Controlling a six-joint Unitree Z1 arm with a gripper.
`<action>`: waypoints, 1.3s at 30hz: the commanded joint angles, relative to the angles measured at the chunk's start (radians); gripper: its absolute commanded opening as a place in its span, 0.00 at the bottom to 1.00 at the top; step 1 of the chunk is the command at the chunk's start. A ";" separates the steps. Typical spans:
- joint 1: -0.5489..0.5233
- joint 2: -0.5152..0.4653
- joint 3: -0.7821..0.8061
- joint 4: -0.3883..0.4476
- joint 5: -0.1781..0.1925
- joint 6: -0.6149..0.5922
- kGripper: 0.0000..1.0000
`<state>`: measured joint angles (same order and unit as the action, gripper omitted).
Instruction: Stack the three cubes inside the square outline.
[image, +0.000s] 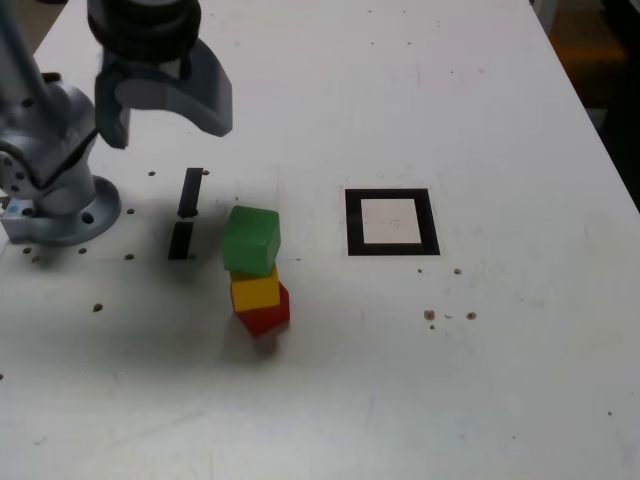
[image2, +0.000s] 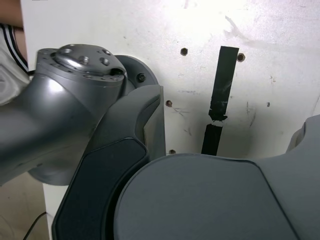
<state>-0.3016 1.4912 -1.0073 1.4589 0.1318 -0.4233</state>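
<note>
The three cubes stand in one stack on the white table: green (image: 250, 240) on top, yellow (image: 254, 291) under it, red (image: 265, 316) at the bottom, turned a little askew. The stack is to the exterior view's left of the square outline (image: 392, 222), apart from it, and the outline's white centre is bare. My gripper (image: 163, 125) hangs open high over the table at the exterior view's far left, behind the stack, with nothing between its jaws. The wrist view shows no cubes and no outline.
Two short black bars (image: 186, 212) lie end to end between the arm's base (image: 70, 210) and the stack; the wrist view shows the same black bars (image2: 220, 100). Small holes and dark specks dot the table. The table's edge runs along the exterior view's right.
</note>
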 joint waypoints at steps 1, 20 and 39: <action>-0.002 -0.009 -0.009 0.019 -0.001 0.001 0.97; -0.018 -0.052 -0.046 0.038 -0.040 0.026 0.96; -0.225 0.062 -0.431 0.139 -0.107 0.016 0.96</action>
<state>-0.5214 1.5426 -1.4229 1.5909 0.0275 -0.4101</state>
